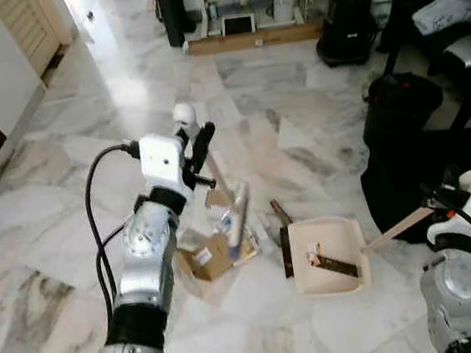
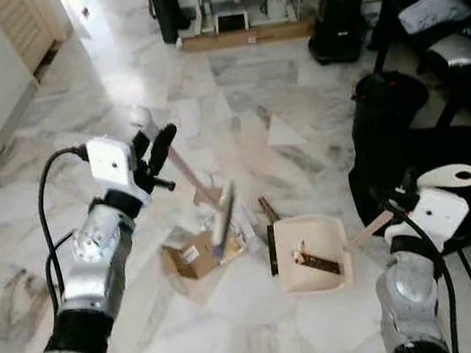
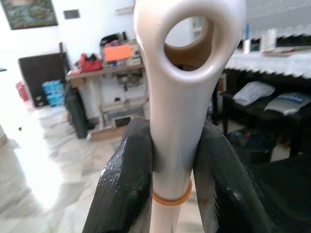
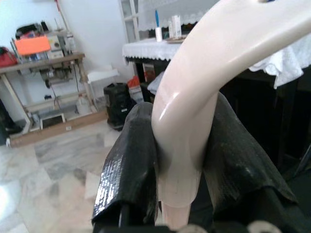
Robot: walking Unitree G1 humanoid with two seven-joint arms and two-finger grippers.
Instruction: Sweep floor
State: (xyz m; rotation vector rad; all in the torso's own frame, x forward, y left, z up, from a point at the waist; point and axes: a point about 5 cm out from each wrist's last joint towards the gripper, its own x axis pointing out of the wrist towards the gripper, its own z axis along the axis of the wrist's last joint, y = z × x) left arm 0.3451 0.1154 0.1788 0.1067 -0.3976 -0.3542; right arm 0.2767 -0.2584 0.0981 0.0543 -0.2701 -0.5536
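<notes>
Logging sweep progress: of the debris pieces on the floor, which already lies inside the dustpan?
The dark brown strip with a small crumpled scrap lies inside the cream dustpan. The torn cardboard box and the other brown strip sit outside it, on the marble.

We see the brush head (image 1: 238,216) smeared by blur, so its bristles cannot be made out. The small scraps in the dustpan (image 1: 333,234) are too small for us to identify. In the wrist views, the broom handle (image 3: 177,111) and dustpan handle (image 4: 194,111) run off the frame edges.
</notes>
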